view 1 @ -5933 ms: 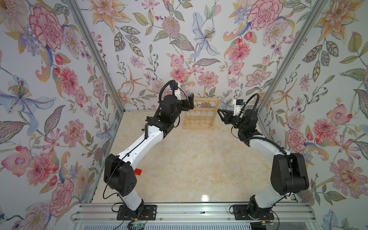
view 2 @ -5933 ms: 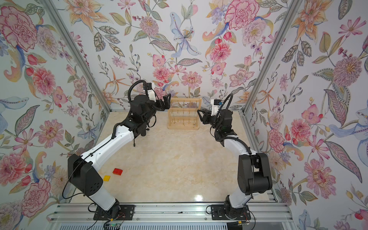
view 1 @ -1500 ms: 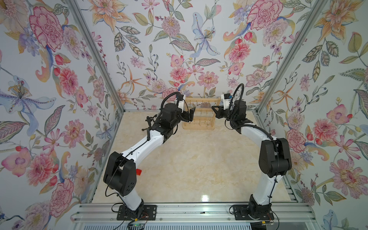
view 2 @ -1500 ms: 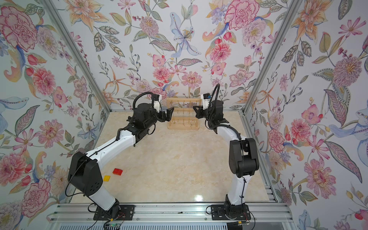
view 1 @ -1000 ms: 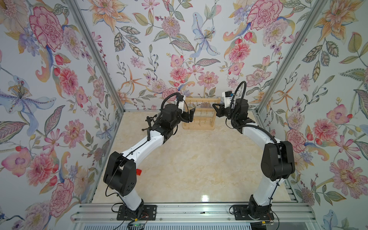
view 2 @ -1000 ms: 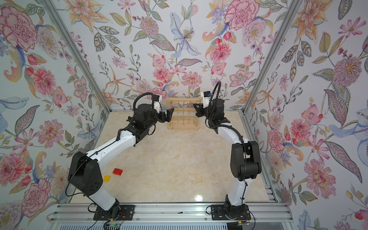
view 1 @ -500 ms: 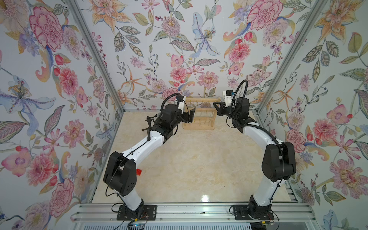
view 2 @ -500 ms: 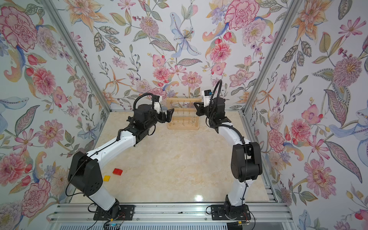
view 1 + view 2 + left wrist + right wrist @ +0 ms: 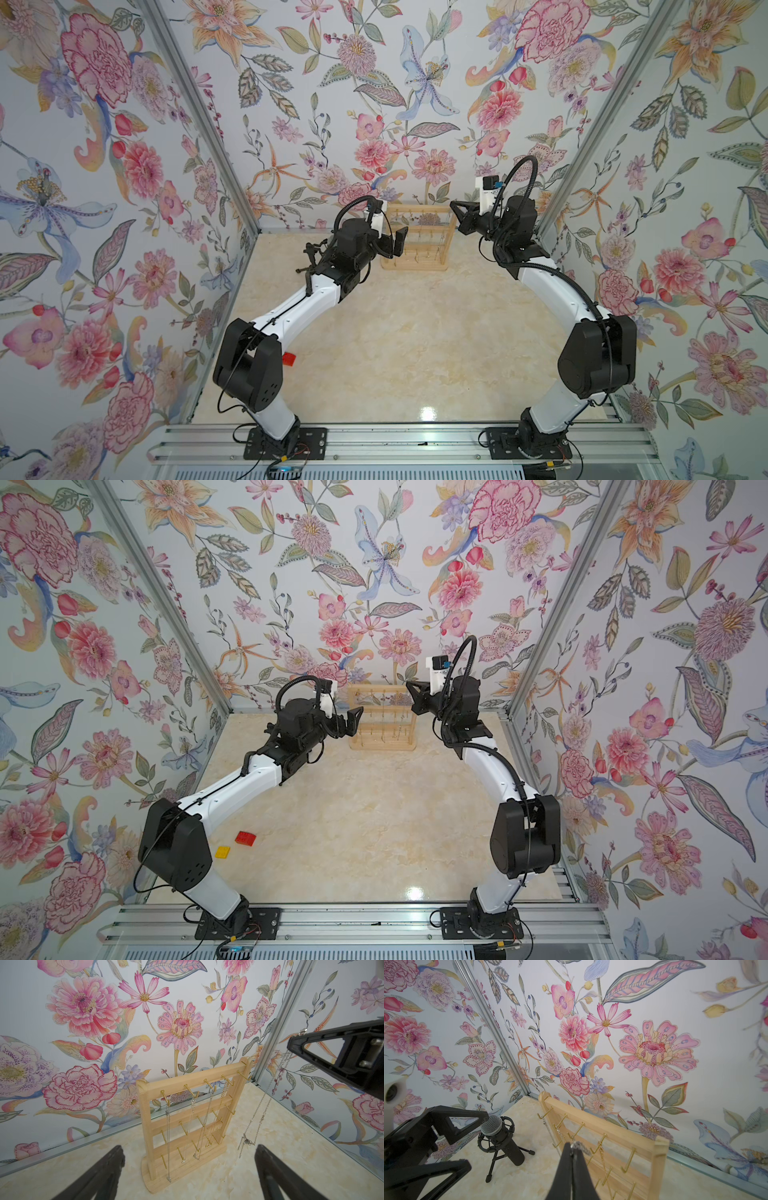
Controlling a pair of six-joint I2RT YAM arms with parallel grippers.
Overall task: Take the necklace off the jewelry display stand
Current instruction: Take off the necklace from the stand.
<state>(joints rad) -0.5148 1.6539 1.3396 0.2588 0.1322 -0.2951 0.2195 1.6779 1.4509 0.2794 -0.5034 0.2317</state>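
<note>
Far left of the table (image 9: 374,812): red brick (image 9: 245,838) and yellow brick (image 9: 222,851), well apart from the work. The microphone (image 9: 502,1142) on its black tripod stands near the left arm. None of these matter to the task.

Left gripper (image 9: 351,724): jaws wide apart, nothing between them. It hovers just beside the left post of the jewelry display stand (image 9: 176,1084), facing its front.

Stand: upright against the back wall, base flat on the table. Several other chains (image 9: 168,1136) hang from the top-bar hooks. The hook nearest the right post looks bare.

Necklace (image 9: 247,1142): it hangs free in a long loop beside the stand's right post, apart from it, with the pendant low and close above the table.

Right gripper (image 9: 573,1148): jaws pressed together on the top of that chain, above and to the right of the stand's top bar.

Judgement: lift-off looks done and you are at the carry-away step.

Next move: draw the right arm away from the stand, slowly so the loop does not swing into the hooks or other chains. Then lower until the pendant rests on open table before you part the jaws. The left arm can stay idle.
</note>
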